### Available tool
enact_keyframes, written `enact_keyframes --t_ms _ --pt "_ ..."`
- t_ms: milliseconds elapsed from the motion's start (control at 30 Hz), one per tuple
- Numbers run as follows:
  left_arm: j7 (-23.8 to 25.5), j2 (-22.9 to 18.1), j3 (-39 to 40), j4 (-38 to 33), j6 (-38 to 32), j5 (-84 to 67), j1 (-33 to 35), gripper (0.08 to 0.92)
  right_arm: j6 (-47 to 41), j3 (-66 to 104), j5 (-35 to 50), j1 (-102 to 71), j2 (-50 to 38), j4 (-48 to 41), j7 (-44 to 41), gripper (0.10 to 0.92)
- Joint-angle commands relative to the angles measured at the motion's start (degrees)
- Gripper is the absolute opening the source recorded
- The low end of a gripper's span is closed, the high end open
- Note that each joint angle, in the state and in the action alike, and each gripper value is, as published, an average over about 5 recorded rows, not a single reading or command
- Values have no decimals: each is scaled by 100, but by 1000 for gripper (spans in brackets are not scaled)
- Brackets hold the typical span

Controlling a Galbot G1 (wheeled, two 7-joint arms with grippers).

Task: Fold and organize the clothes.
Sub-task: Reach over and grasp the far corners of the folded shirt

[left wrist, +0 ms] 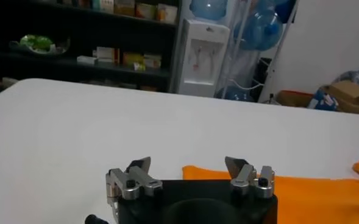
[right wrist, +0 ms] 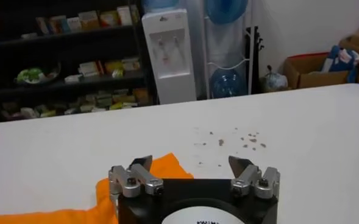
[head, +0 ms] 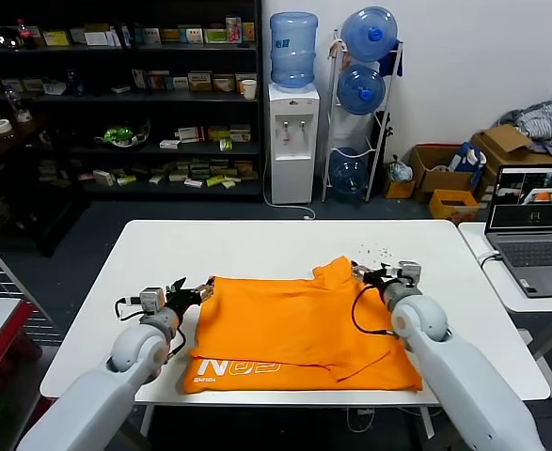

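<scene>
Even overhead room light, bright on white bench; soft faint shadows under arms and orange T-shirt edge. Dark shelving far beyond left tool dim, detail lost. Laptop screen off to side of right tool glows. Wrist views: tool bodies close, slightly soft; background beyond fingertips blurred; mild grain; no strong glare on bench

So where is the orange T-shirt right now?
In the head view the orange T-shirt lies flat on the white table, toward its near edge, between the open left tool and the open right tool.
</scene>
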Motion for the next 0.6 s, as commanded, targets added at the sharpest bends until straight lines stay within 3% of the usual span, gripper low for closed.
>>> enact_keyframes --t_ms 33,467,600 --pt "222 -489 570 1330 106 77 -944 823 -158 -465 -161 884 609 -1435 -191 823" --pt "158 -502 664 1261 170 97 -916 823 -202 -477 -193 777 610 -1491 -252 822" --pt "108 -515 690 1270 189 161 -904 822 -279 -478 -155 761 594 -1467 -233 783"
